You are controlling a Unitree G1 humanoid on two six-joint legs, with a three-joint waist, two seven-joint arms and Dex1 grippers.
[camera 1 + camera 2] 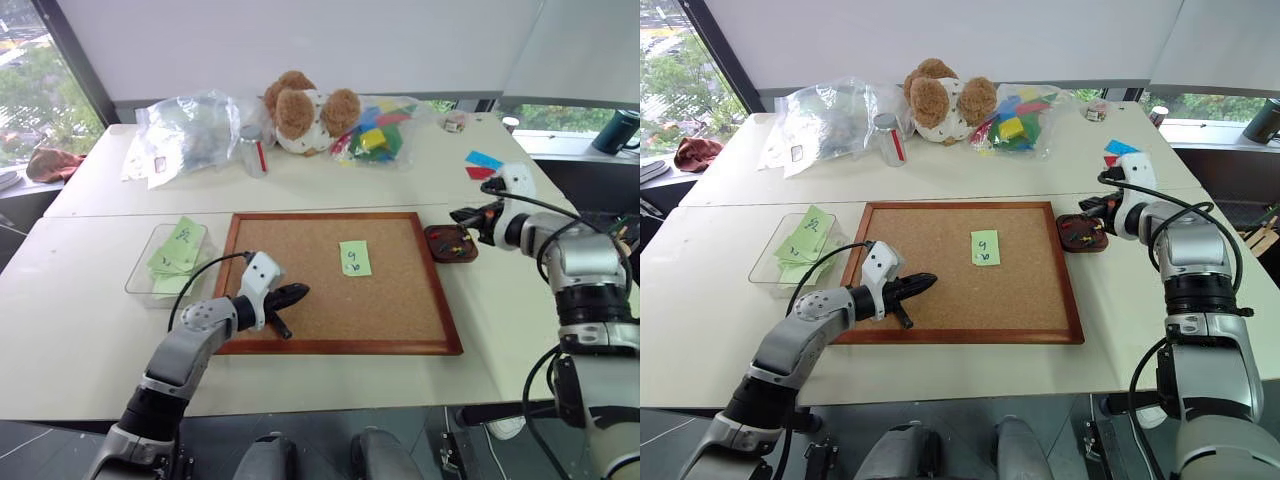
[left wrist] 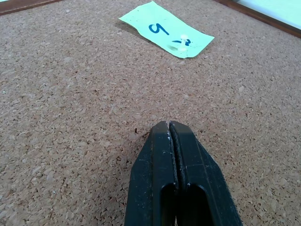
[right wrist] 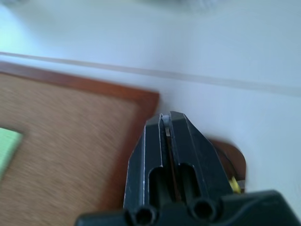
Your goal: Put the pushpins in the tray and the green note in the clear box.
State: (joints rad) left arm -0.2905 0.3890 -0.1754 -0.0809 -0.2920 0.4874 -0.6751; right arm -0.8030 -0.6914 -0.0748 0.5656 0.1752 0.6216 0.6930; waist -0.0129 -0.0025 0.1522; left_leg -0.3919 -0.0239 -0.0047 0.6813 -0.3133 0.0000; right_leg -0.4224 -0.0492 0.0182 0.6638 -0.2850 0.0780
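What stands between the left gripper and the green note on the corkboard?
Nothing visible: bare cork runs from the shut left gripper to the green note. A pale pushpin is still stuck in the note, so it is likely still pinned to the corkboard.

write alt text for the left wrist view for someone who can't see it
A shut black left gripper hangs just over a brown corkboard, pointing toward a pale green note with dark handwritten marks. A small white pushpin sticks in the note near one edge.
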